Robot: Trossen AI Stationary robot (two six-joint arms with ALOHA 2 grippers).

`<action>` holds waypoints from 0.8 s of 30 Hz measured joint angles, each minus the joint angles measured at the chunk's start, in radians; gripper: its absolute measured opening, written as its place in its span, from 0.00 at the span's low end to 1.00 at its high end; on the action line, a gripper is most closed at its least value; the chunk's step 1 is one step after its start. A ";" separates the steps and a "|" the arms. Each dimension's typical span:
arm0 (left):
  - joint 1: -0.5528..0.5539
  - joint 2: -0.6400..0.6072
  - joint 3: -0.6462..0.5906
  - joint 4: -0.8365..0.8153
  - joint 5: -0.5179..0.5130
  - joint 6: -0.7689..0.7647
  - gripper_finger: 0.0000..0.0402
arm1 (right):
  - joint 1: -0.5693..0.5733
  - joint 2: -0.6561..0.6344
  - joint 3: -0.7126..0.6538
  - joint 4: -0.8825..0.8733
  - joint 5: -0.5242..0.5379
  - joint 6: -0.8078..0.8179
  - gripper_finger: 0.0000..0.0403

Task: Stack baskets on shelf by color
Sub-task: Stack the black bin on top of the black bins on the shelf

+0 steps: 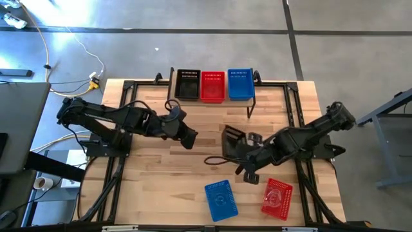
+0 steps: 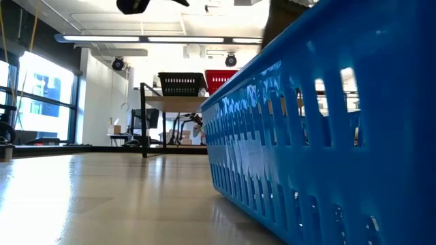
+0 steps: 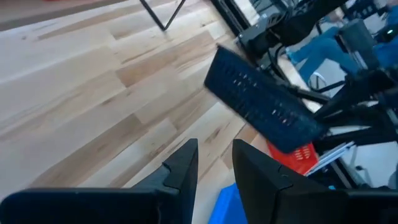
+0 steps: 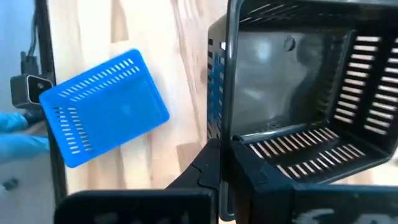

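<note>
One black perforated plastic basket is hanging clamped by its wall in the right tool at mid-surface; carrying it level toward the far black stack probably suits.

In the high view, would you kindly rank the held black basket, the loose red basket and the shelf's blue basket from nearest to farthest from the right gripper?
1. Black basket, gripped by the right gripper, mid-table.
2. Red basket, near front edge, right.
3. Blue basket, on the shelf, far edge.
</note>
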 joint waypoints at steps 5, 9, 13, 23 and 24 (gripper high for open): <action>0.028 0.000 0.000 0.011 0.002 0.000 0.22 | -0.044 0.053 0.119 -0.068 0.035 -0.198 0.00; 0.052 0.000 0.000 0.012 0.002 0.000 0.22 | -0.077 0.080 0.189 -0.130 0.101 -0.335 0.00; 0.070 0.000 0.000 0.013 -0.007 -0.001 0.22 | -0.110 0.098 0.232 -0.153 0.173 -0.474 0.00; 0.084 0.000 0.000 0.019 -0.006 -0.001 0.22 | -0.136 0.102 0.236 -0.163 0.308 -0.757 0.00; 0.084 0.000 0.000 0.018 -0.006 -0.001 0.22 | -0.141 0.102 0.235 -0.160 0.320 -0.781 0.00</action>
